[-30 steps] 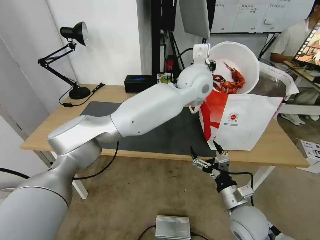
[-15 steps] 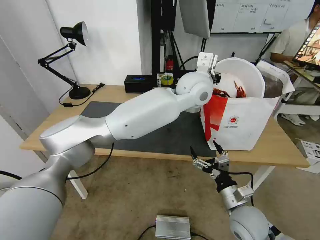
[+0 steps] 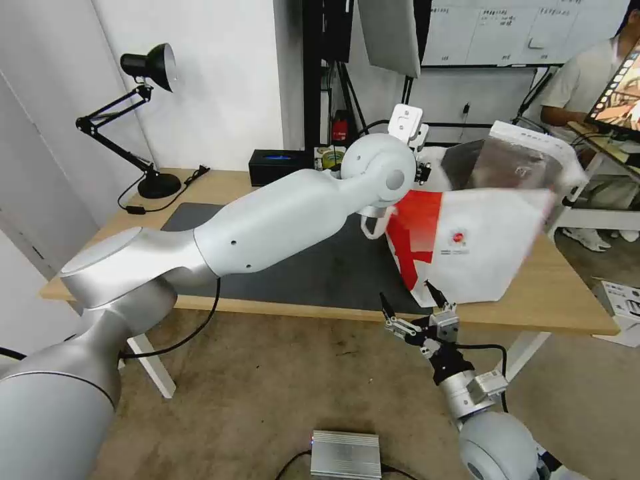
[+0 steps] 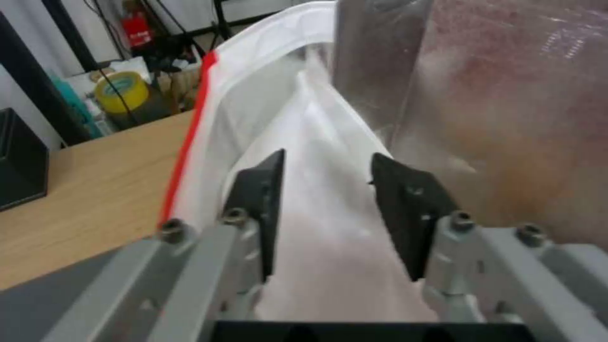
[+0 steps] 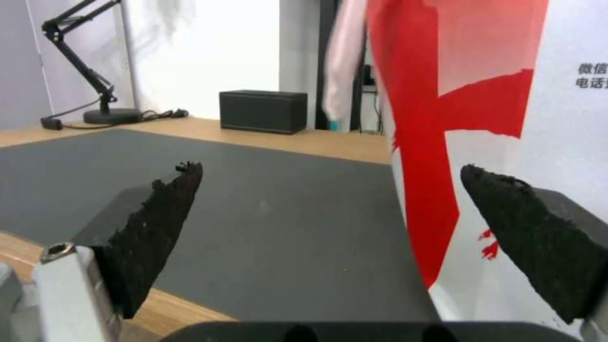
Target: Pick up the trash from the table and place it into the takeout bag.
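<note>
The takeout bag [image 3: 480,247] stands on the right part of the table [image 3: 567,300], leaning, with its foil-lined mouth open. My left arm reaches across the dark mat [image 3: 320,267], and its left gripper [image 3: 421,167] sits at the bag's near rim. In the left wrist view the left gripper [image 4: 327,156] is open over a white surface inside the bag, beside the silver lining [image 4: 507,95]. I cannot tell whether that white surface is the bowl. The rest of the trash is hidden. My right gripper [image 3: 418,313] is held open just above the table's height at its front edge, facing the bag [image 5: 557,142].
A black desk lamp [image 3: 150,127] stands at the table's back left. A black box [image 3: 277,167] and a yellow tape roll [image 3: 331,159] sit along the back edge. A silver box [image 3: 345,455] lies on the floor.
The white bowl with red shells, held above the bag a second ago, sank into it and is now out of sight. The left gripper came down and the bag tipped. The right arm stayed still.
</note>
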{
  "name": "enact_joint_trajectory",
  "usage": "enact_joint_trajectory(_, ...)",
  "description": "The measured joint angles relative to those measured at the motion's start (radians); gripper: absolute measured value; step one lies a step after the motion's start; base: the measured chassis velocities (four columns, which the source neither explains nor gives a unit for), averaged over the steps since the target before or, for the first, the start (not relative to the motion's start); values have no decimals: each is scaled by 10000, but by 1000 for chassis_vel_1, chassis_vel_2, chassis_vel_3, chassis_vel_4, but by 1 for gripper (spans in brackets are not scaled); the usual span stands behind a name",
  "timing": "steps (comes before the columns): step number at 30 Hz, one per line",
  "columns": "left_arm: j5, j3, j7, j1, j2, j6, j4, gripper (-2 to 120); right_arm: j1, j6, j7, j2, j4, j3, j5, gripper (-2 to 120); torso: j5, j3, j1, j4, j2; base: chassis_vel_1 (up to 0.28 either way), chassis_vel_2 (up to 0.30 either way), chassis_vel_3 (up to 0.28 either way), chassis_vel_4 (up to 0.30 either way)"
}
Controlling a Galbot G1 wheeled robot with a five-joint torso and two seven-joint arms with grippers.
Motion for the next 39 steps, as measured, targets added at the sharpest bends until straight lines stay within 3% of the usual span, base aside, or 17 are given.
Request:
enact_joint_trajectory(11,11,-220,-36,46,114,-237,-75,86,0,0,0,0,0,0,0,100,0,0,0,0,0,0,0,0,0)
enact_joint_trajectory(15,-35,-431,-37,62,279,-545,-256,99,-1,0,0,0,0,0,0,100,0,0,0,0,0,0,0,0,0)
enact_joint_trajectory(18,-99,-668,-43,113,405,-930,-395,99,-1,0,0,0,0,0,0,100,0,0,0,-1,0,0,0,0,0)
enact_joint_trajectory(21,-143,-1116,-40,318,1030,-1838,-960,100,0,0,0,0,0,0,0,100,0,0,0,-4,0,0,0,0,0)
enact_joint_trajectory(22,-143,-1116,-40,318,1030,-1838,-960,100,0,0,0,0,0,0,0,100,0,0,0,-4,0,0,0,0,0)
enact_joint_trajectory(24,370,-1252,12,598,1692,-2494,-1419,100,0,0,0,0,0,0,0,100,-1,-1,-1,-1,0,0,0,0,0)
enact_joint_trajectory(27,1254,-1264,440,982,2434,-3112,-1830,100,-1,0,0,0,0,0,0,100,-2,0,0,0,0,0,0,0,0)
enact_joint_trajectory(29,2240,-1455,1126,1726,3385,-3735,-2462,100,0,0,1,0,-1,1,0,100,-2,-1,0,0,1,0,0,0,0)
enact_joint_trajectory(30,2240,-1455,1126,1726,3385,-3735,-2462,100,0,0,1,0,-1,1,0,100,-2,-1,0,0,1,0,0,0,0)
enact_joint_trajectory(33,3673,-2075,1848,3333,4743,-4308,-3279,100,0,0,1,-1,0,0,0,100,-3,0,0,3,0,0,0,0,0)
enact_joint_trajectory(34,3673,-2075,1848,3333,4743,-4308,-3279,100,0,0,1,-1,0,0,0,100,-3,0,0,3,0,0,0,0,0)
enact_joint_trajectory(37,4771,-3167,2476,5038,5617,-4610,-3921,100,0,0,1,-1,0,0,0,100,-4,-1,0,3,-1,0,0,0,0)
enact_joint_trajectory(39,5068,-3491,2630,5464,5750,-4713,-4072,100,0,0,0,-1,0,0,0,100,1,-1,0,0,-1,0,0,0,0)
